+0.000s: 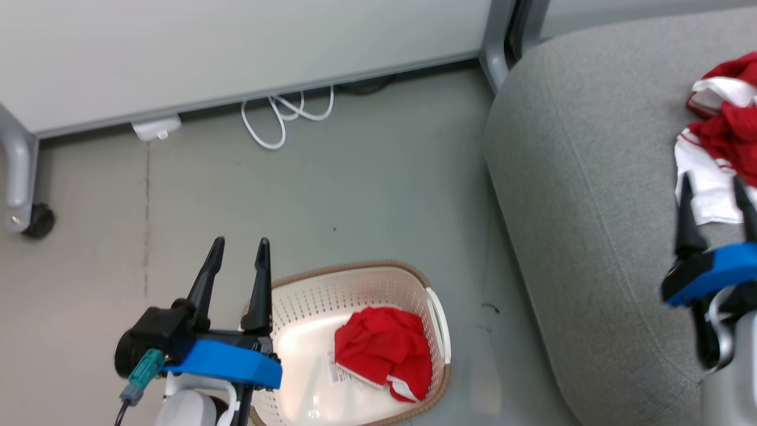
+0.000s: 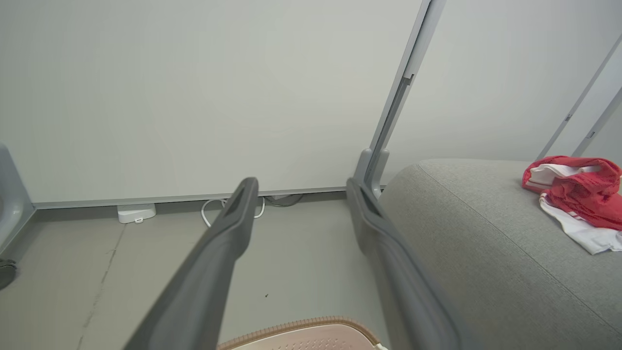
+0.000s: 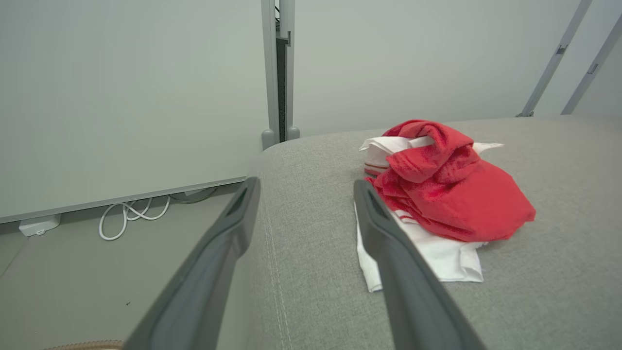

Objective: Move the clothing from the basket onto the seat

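Head view: one red garment lies on the grey seat by the wide-open, empty right fingers; the second garment sits in the basket beside the wide-open, empty left fingers, which could pinch only a loose fold and drop it.

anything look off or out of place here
Nothing is spilled or damaged. One red garment lies in a crumpled heap on the seat, and the other red garment sits bunched in the basket. A white cable lies in loose loops on the floor by the wall panel.
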Motion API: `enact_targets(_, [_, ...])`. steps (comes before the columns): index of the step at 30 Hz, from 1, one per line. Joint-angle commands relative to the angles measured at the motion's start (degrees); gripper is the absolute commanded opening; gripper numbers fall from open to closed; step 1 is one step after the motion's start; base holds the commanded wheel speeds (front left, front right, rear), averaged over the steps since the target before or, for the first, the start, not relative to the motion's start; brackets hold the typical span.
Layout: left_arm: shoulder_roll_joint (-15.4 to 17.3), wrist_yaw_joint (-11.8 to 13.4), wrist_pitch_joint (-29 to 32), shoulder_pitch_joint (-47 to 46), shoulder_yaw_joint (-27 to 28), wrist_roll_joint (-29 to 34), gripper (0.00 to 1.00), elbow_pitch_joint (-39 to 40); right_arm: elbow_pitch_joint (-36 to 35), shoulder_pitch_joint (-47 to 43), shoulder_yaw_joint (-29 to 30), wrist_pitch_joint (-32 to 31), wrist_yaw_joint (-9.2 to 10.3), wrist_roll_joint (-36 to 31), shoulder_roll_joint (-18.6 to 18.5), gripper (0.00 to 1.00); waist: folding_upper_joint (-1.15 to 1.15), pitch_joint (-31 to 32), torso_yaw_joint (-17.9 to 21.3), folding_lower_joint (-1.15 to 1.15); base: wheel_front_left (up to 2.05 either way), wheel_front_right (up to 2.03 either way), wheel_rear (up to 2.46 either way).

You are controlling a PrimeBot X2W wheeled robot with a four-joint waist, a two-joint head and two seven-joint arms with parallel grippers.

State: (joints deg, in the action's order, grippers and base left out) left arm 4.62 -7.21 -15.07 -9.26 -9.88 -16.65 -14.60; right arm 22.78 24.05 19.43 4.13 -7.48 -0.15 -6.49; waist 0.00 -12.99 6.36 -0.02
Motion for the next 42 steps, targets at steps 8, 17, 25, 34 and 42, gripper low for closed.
enact_targets(8, [-0.7,-0.4,-0.1,3.1,3.6,0.3,1.00,-1.9,-8.2,-10.7,-8.2,0.2,-0.02,2.1,3.0,1.00,0.00,6.3,-1.0,0.02,0.00,0.00,0.00])
enact_targets(17, [-1.2,-0.4,-0.2,4.5,5.2,-0.4,1.00,-5.0,-11.1,-18.7,-14.6,3.0,-0.02,1.6,3.6,1.00,0.00,9.0,-4.8,0.02,0.00,0.00,0.00])
enact_targets(25, [-1.0,-0.3,-0.2,5.9,8.4,0.3,1.00,-6.5,-11.4,-21.8,-16.3,3.0,-0.02,4.0,3.6,1.00,0.00,10.8,-6.8,0.02,0.00,0.00,0.00])
enact_targets(34, [-1.0,-0.3,-0.2,6.9,9.7,0.5,1.00,-7.4,-12.8,-22.5,-17.6,2.7,-0.03,5.0,3.6,1.00,0.00,11.6,-6.6,0.02,0.00,0.00,0.00])
enact_targets(42, [-1.2,-0.3,-0.2,7.4,9.6,0.4,1.00,-6.9,-12.8,-22.6,-17.4,2.5,-0.03,5.8,3.6,1.00,0.00,11.6,-6.5,0.02,0.00,0.00,0.00])
